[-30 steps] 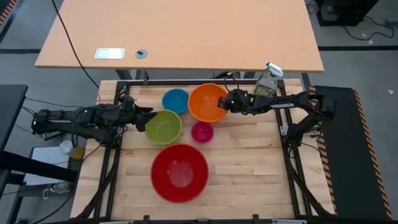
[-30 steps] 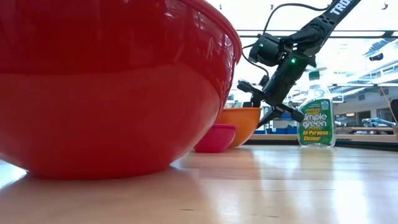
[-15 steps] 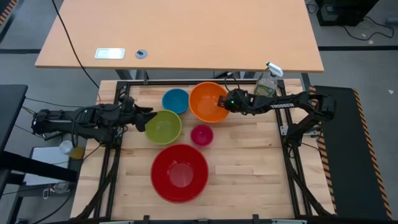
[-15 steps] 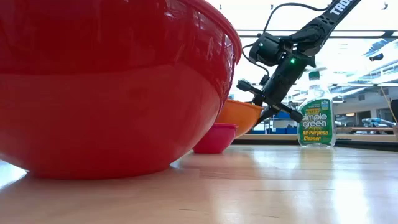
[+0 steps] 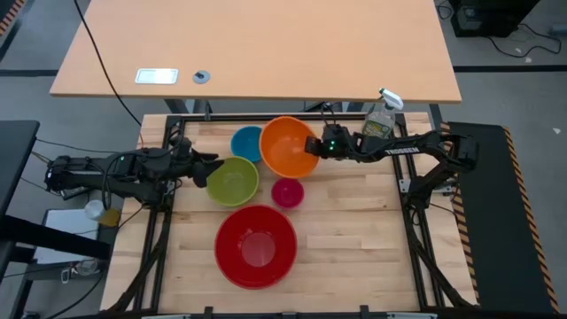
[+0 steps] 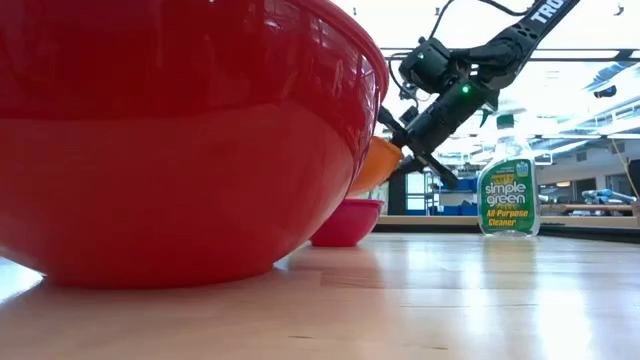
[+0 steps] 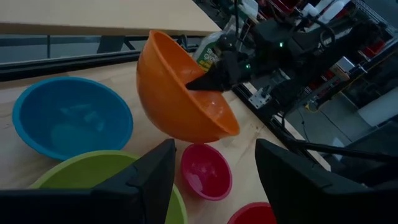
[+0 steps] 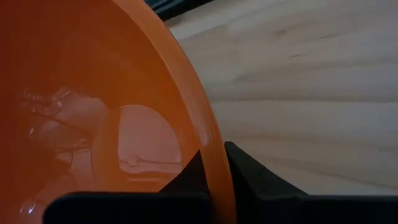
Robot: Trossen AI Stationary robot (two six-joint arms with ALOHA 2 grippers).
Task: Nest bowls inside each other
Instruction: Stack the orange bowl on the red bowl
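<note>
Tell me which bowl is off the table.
The orange bowl: the right gripper pinches its rim and holds it tilted in the air. The other four sit flat on the table.

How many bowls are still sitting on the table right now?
4. Large red plastic bowl nearest the front; small magenta bowl mid-table; lime green bowl beside the left gripper; blue bowl at the back. The orange bowl is lifted, tilted, in the right gripper.
</note>
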